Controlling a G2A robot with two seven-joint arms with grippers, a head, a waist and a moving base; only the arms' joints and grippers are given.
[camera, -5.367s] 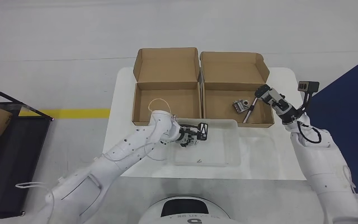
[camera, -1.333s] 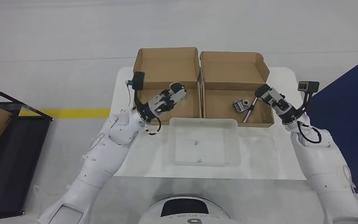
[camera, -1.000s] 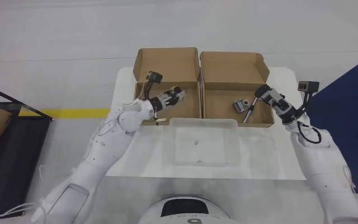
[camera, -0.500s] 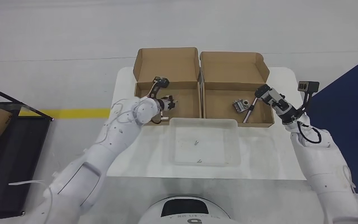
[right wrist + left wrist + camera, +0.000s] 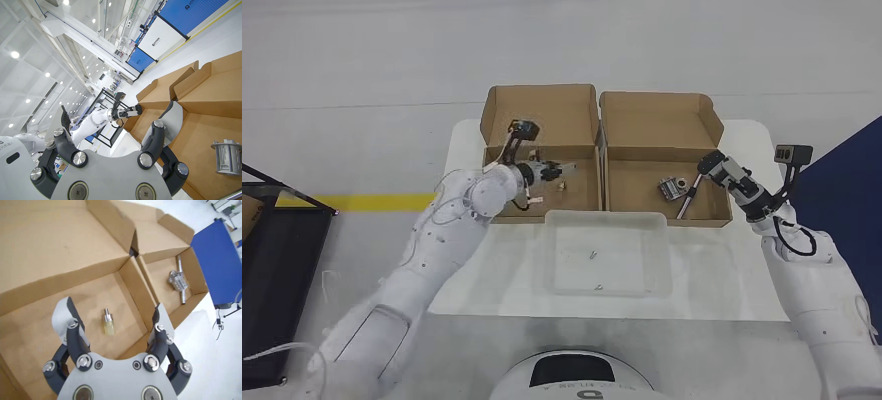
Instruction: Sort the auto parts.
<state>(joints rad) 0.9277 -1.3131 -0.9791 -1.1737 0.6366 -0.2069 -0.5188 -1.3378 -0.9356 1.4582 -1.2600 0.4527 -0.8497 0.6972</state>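
Observation:
A small metal stud with a yellowish body [image 5: 108, 323] lies on the floor of the left cardboard box [image 5: 504, 170]. My left gripper [image 5: 113, 305] hangs open just above it, nothing between its fingers; the top view has it [image 5: 558, 172] over the box's right half. The right cardboard box [image 5: 712, 130] holds a ribbed metal housing [image 5: 672, 187] [image 5: 226, 159] and a thin steel rod [image 5: 687, 200] [image 5: 181, 281]. My right gripper [image 5: 708, 165] [image 5: 119, 113] is open and empty, raised over that box's right side.
A clear plastic tray [image 5: 642, 285] sits in front of the two boxes with two tiny fasteners [image 5: 594, 253] in it. Both box lids stand open at the back. The white table [image 5: 467, 200] has bare strips left and right of the boxes.
My left arm swung from the clear tray up to the left box and its fingers opened, and the small stud now lies on the box floor. The right arm kept still.

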